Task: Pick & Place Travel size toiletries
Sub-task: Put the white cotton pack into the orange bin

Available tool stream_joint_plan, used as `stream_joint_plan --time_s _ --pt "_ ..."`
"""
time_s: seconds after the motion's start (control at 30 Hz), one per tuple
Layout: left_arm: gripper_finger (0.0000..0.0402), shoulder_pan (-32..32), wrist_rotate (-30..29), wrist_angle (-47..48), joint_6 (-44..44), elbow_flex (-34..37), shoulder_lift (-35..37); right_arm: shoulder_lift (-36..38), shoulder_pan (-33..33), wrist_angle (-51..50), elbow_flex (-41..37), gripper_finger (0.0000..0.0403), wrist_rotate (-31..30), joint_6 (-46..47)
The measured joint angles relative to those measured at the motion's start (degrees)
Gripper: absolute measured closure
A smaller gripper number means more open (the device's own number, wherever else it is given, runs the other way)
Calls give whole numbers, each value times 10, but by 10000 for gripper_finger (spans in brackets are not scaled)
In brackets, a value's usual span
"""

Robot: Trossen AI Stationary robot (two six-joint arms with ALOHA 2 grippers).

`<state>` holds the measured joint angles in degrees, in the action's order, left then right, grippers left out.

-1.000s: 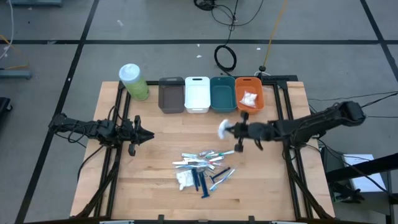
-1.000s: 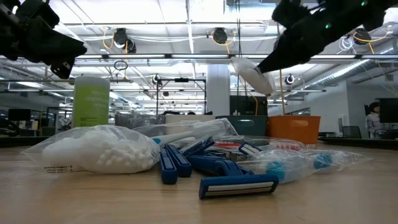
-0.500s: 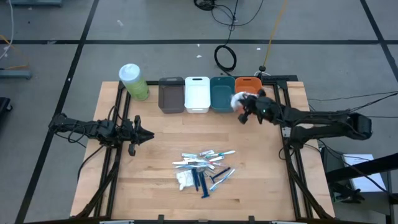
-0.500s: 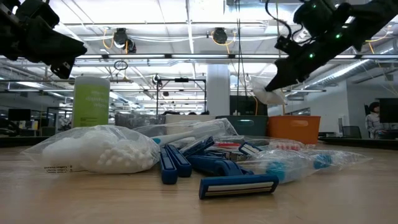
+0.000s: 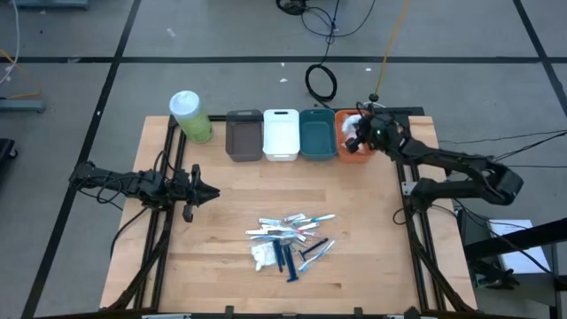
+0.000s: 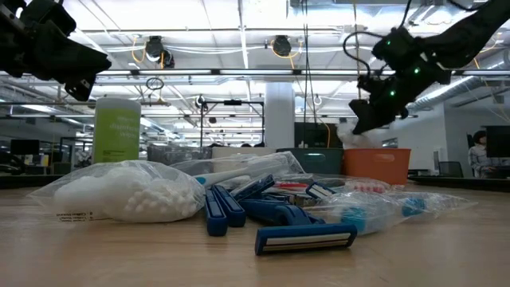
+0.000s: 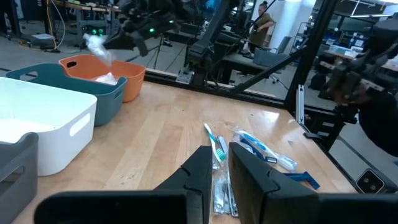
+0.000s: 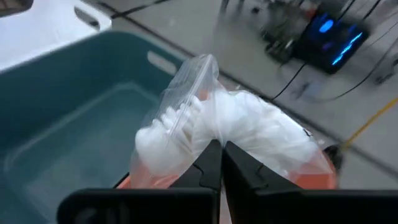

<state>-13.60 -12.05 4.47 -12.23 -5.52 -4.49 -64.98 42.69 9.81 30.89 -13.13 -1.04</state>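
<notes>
A wooden bench (image 5: 230, 213) stands on a grey floor crossed by dark lines, and the low view looks past it into a hall of ceiling lamps and desks.

At the bench's left edge the left gripper (image 5: 205, 193) waits, fingers almost together and holding nothing. Near the back left corner stands a pale-green cylinder (image 5: 190, 116) with a white lid. Along the back edge runs a row of bins: grey (image 5: 244, 135), white (image 5: 281, 134), teal (image 5: 316, 134) and orange (image 5: 351, 152).

Toward the front edge, about midway along it, lies the heap of toiletries (image 5: 291, 239). It holds a clear pouch of white cotton swabs (image 6: 127, 191), dark blue razors (image 6: 305, 237), and slim silvery and pale-blue wrapped sticks (image 5: 311, 220).

Over the orange bin, the right gripper (image 5: 361, 130) is clenched on another white swab pouch (image 8: 224, 134), a crinkly clear bag pinched at its middle so that both ends bulge. The pouch hangs above the bin's rim.

A second ago this gripper held the pouch over the open wood in front of the teal bin; half a second ago it was at the orange bin's front rim. The left arm and the heap have not moved.

From above, the arm covers much of the orange bin, so its contents are hard to make out. In the low view the pouch is only a pale blur under the dark fingers.
</notes>
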Motion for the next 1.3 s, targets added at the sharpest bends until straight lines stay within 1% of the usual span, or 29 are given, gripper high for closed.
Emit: stream_joint_plan --time_s 0.07,0.27,0.33,0.67,0.8,0.93,1.17,1.3 --pt "350 0 0 0 0 0 0 -27 17 20 2 403 12 -4" --pt "350 0 0 0 0 0 0 -83 47 102 2 403 10 -27" --pt "350 0 0 0 0 0 0 -89 51 114 3 403 11 -27" --pt "350 0 0 0 0 0 0 -92 54 109 3 403 12 -27" --pt "350 0 0 0 0 0 0 -92 53 104 3 399 12 -5" --pt "350 0 0 0 0 0 0 -92 53 96 3 375 12 -1" --pt "350 0 0 0 0 0 0 -92 53 95 3 306 12 -1" --pt "350 0 0 0 0 0 0 -92 53 95 3 275 12 -1"
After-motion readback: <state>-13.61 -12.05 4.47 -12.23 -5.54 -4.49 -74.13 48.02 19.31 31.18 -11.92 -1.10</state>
